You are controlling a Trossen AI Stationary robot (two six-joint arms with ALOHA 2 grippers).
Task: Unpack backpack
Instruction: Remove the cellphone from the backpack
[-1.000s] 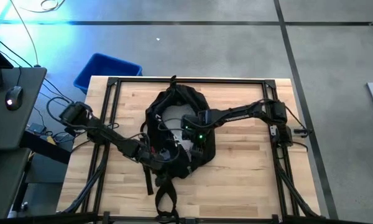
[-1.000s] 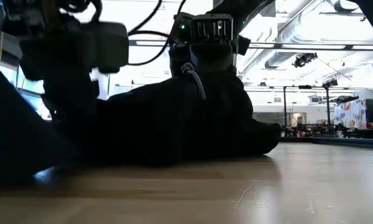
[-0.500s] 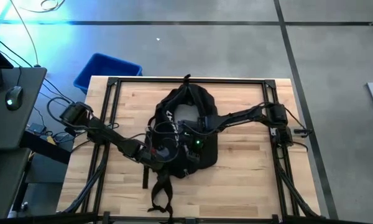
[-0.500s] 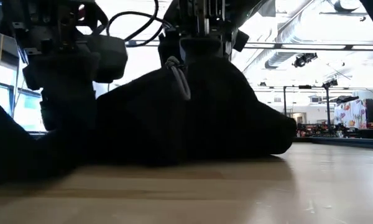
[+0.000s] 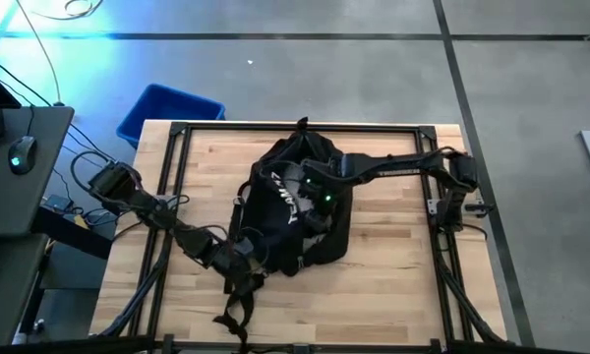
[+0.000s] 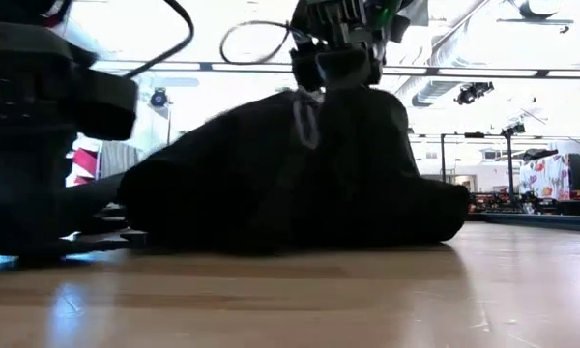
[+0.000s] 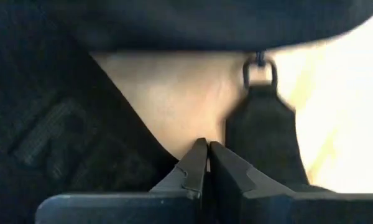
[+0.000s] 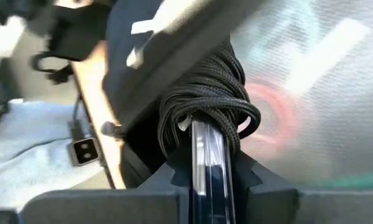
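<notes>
Your right gripper (image 8: 205,168) just pinched the black cord (image 8: 205,106) mid-frame; left gripper (image 7: 206,163) pressed together on nothing lower left; backpack (image 5: 295,211) resting on the table, still packed.

From above, daylight falls evenly on the pale counter (image 5: 393,265), with a blue glow pooling at the far left floor. At counter height the bright room behind throws the backpack (image 6: 290,174) into silhouette — a black mass with no detail — and a sheen lies on the wood. Both wrist views are soft: near fabric blurs, and a washed-out, overexposed patch fills one side of each.
</notes>
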